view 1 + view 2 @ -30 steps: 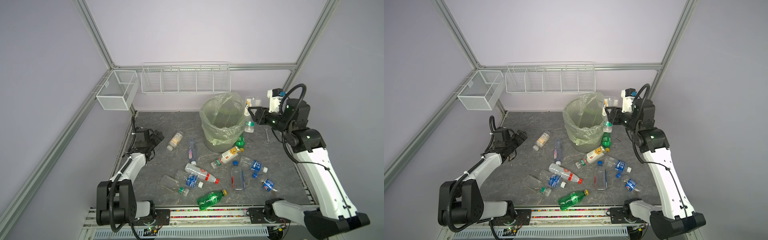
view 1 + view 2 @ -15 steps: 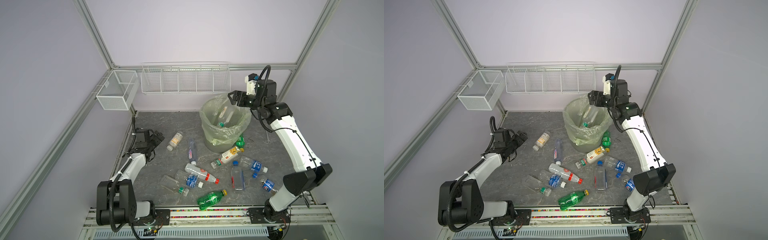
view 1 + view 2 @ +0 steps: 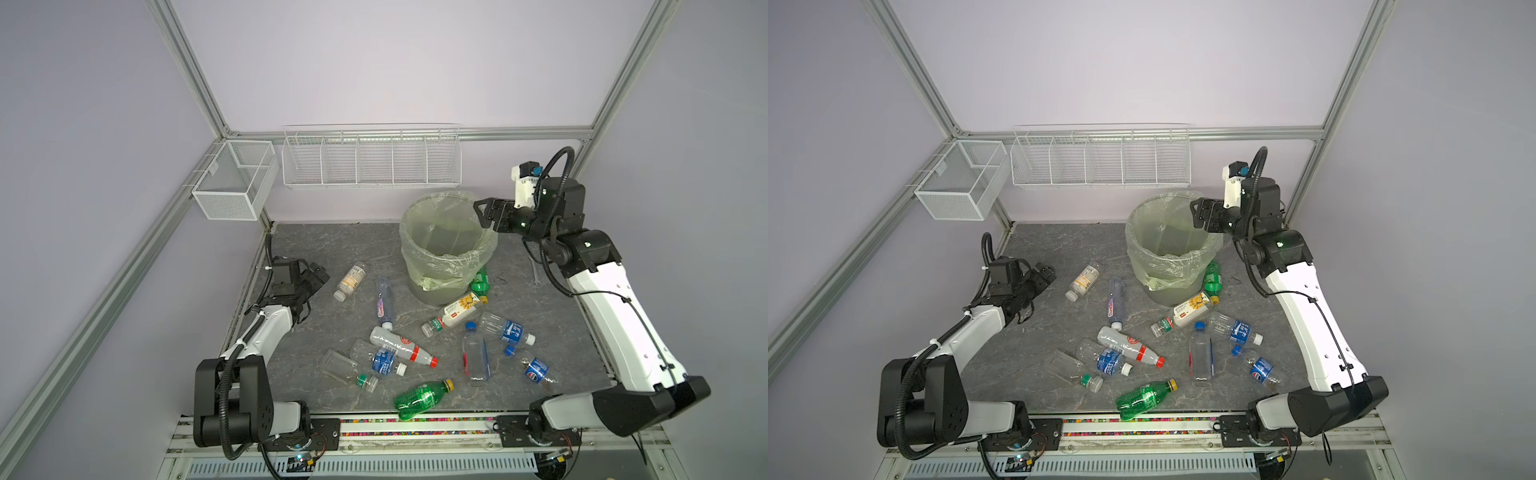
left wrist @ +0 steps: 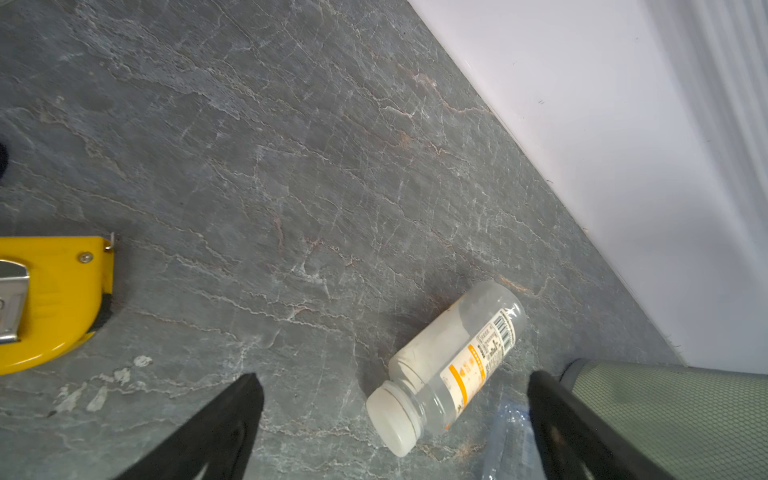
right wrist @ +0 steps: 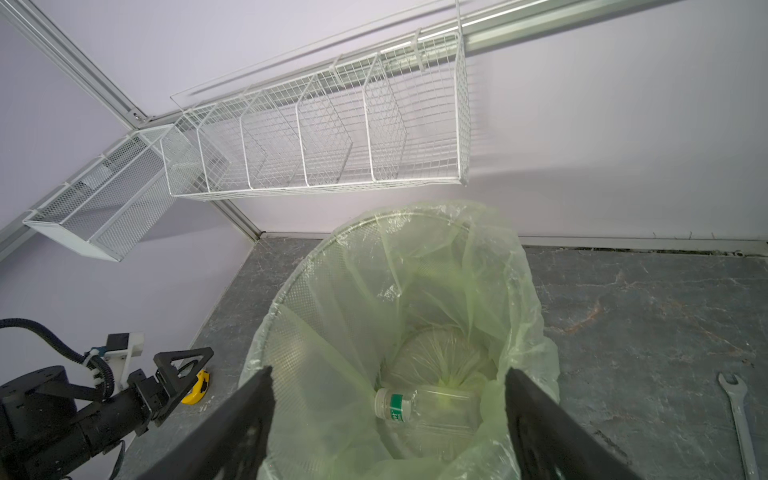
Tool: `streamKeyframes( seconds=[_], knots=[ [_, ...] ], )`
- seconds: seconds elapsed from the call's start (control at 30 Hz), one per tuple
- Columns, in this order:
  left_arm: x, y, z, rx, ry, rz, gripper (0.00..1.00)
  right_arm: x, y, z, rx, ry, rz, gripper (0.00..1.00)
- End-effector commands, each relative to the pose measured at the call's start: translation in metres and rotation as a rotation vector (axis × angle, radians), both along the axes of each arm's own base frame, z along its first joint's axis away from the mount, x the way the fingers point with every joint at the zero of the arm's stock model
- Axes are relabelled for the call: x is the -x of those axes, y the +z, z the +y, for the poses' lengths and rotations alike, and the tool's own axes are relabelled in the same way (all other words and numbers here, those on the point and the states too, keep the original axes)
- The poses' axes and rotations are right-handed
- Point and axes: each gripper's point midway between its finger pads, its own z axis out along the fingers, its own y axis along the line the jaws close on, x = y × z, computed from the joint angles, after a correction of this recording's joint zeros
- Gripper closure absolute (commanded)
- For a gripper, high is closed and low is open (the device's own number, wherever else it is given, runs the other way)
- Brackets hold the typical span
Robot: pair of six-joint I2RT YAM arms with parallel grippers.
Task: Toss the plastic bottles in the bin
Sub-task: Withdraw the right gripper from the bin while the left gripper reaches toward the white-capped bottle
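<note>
One bottle (image 5: 424,411) lies in the bin (image 5: 291,299); my right tool (image 3: 483,212) hangs wide and empty over the rim, placed for dropping; my left tool (image 3: 319,275) gapes wide.

My right arm stands raised at the back, wrist level, the right gripper (image 3: 481,214) spread wide and empty. My left arm lies low, stretched away from its base, the left gripper (image 3: 316,272) equally wide apart, nothing between its fingers.

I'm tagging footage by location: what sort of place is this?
Probably a robotics lab test cell: an aluminium frame with plain walls encloses a tabletop, and two robot arms are mounted on a front rail.
</note>
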Motion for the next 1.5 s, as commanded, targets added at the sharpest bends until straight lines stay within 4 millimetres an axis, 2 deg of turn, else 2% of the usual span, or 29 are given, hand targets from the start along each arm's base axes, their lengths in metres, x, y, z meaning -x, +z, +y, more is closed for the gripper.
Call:
streamKeyframes(
  seconds=[0.0,0.17,0.2,0.3,0.5,0.67,0.87,1.13,1.33,1.47],
  knots=[
    [-0.006,0.009,-0.004,-0.014,-0.028,-0.024,0.01,0.008,-0.024,-0.010,-0.003,-0.017,0.062,0.12],
    [-0.006,0.014,-0.008,-0.018,-0.060,-0.044,0.01,0.018,-0.042,-0.028,-0.020,-0.033,0.109,0.12],
    [-0.006,0.014,-0.008,-0.018,-0.066,-0.044,0.01,0.017,-0.045,-0.043,-0.027,-0.071,0.121,0.12],
    [-0.006,0.016,-0.013,-0.017,-0.100,-0.052,0.01,0.024,-0.056,-0.059,-0.037,-0.107,0.141,0.12],
    [-0.008,0.032,-0.046,0.034,-0.261,-0.167,0.01,0.037,-0.082,-0.071,-0.033,-0.139,0.189,0.12],
    [-0.011,0.033,-0.062,-0.020,-0.306,-0.121,0.01,0.047,-0.096,-0.088,-0.051,-0.202,0.190,0.12],
    [-0.014,0.036,-0.063,-0.031,-0.292,-0.098,0.01,0.055,-0.107,-0.100,-0.050,-0.232,0.213,0.12],
    [-0.014,0.044,-0.058,-0.150,-0.306,-0.081,0.01,0.067,-0.128,-0.109,-0.075,-0.269,0.242,0.12],
    [-0.018,0.056,-0.081,-0.170,-0.370,-0.133,0.01,0.073,-0.144,-0.112,-0.106,-0.293,0.268,0.12],
    [-0.021,0.055,-0.096,-0.223,-0.418,-0.106,0.01,0.076,-0.152,-0.111,-0.119,-0.297,0.272,0.12]
  ],
)
